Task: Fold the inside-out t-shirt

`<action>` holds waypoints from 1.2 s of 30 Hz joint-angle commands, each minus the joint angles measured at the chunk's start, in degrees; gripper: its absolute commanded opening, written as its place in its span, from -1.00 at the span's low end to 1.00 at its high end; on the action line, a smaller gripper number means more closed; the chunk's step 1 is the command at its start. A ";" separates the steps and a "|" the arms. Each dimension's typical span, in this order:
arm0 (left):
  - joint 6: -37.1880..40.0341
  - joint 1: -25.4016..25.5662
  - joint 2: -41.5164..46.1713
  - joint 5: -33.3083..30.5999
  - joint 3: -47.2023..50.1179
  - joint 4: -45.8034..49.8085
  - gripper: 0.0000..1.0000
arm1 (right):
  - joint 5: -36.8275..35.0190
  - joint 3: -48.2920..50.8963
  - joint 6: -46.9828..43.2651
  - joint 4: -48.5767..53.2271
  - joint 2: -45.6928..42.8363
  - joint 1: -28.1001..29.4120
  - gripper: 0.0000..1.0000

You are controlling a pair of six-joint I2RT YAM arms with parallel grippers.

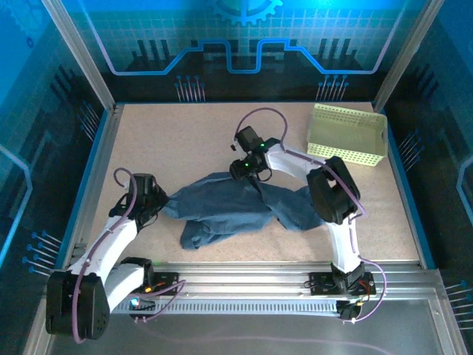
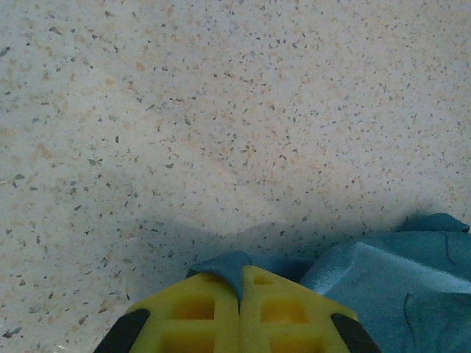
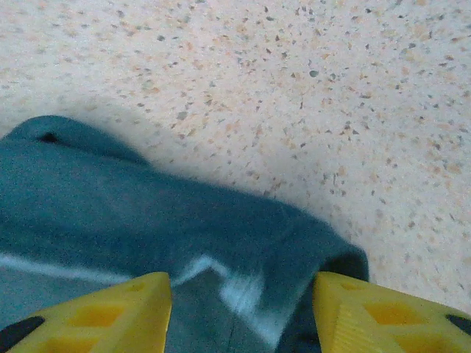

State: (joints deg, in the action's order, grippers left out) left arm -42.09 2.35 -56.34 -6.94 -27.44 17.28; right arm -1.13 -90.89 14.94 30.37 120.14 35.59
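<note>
Cloth first: the inside-out t-shirt [image 1: 229, 211] lies crumpled on the speckled bench [image 1: 185, 140], roughly in the middle, between the two arms. From above it is a dark slate-blue heap drawn out sideways. One narrow end runs to the left arm and a broader bunch lies on the right, next to the right arm's elbow. It is wrinkled and lapped over itself, with no flat panel showing.

The left claw [image 2: 240, 287] is together and clamped on the shirt. In its wrist view the two yellow fingers [image 2: 195, 316] meet along one seam line, and a small fold of blue fabric is pinched at their tips. More of the cloth spreads off to the right of them, and bare bench lies ahead. From above, this claw sits low at the shirt's left end.

The right claw [image 3: 241, 290] stands apart. Its yellow fingers [image 3: 110, 312] are at either lower corner of its wrist view, with a thick rolled edge of the shirt in the gap between them. A pale strip crosses the fabric there, possibly a hem or seam, though the blur makes that hard to settle. I cannot tell whether either pad touches the cloth. From above, this claw is at the shirt's far edge, near the middle of the bench.

A pale yellow-green perforated basket [image 1: 347, 133] stands at the far right of the bench, well apart from the shirt.
</note>
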 commanded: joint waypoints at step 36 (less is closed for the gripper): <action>9.53 11.93 1.27 16.99 -56.28 4.38 -1.00 | -0.08 12.25 5.23 1.67 -48.92 -5.67 -1.00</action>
State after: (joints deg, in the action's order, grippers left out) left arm -35.42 3.14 -54.13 9.85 -87.68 25.69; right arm -2.94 -84.77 16.97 31.20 74.94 34.68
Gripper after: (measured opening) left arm 0.053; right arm 0.064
